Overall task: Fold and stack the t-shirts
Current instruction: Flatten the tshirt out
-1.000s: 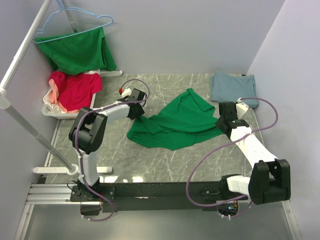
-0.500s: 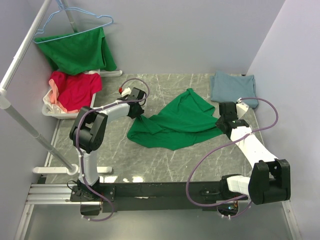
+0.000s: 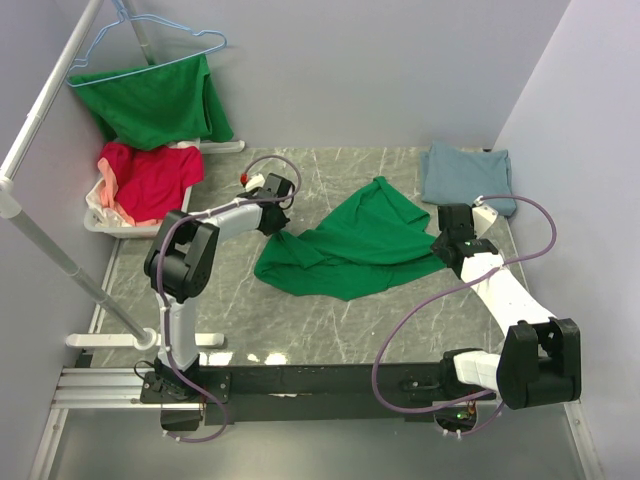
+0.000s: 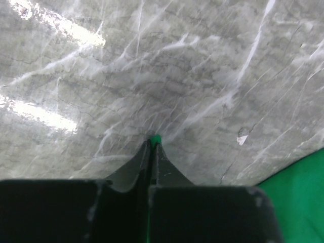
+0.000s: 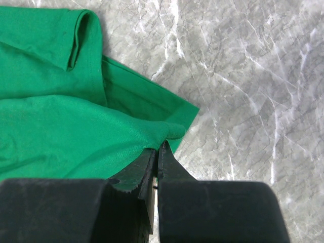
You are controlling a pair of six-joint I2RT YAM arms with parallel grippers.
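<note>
A bright green t-shirt [image 3: 345, 245] lies rumpled and spread across the middle of the marble table [image 3: 300, 320]. My left gripper [image 3: 278, 222] is at its left corner, jaws shut, and the left wrist view shows a sliver of green cloth [image 4: 156, 137] pinched at the tips of the gripper [image 4: 152, 144]. My right gripper [image 3: 446, 246] is shut on the shirt's right edge; in the right wrist view the green t-shirt [image 5: 61, 116] bunches into a small fold at the gripper [image 5: 158, 147]. A dusty blue-grey t-shirt [image 3: 467, 175] lies folded at the far right.
Another green tee [image 3: 155, 100] hangs from a blue hanger [image 3: 150, 40] on the rack pole [image 3: 50, 110] at the far left. Below it, a white basket [image 3: 95, 222] holds a red tee [image 3: 150, 180] and a pink one [image 3: 100, 195]. Walls close in behind and on the right.
My left gripper has closed on the green t-shirt's left corner, with the left arm shifting slightly. The right arm and the shirt's right side have not moved.
</note>
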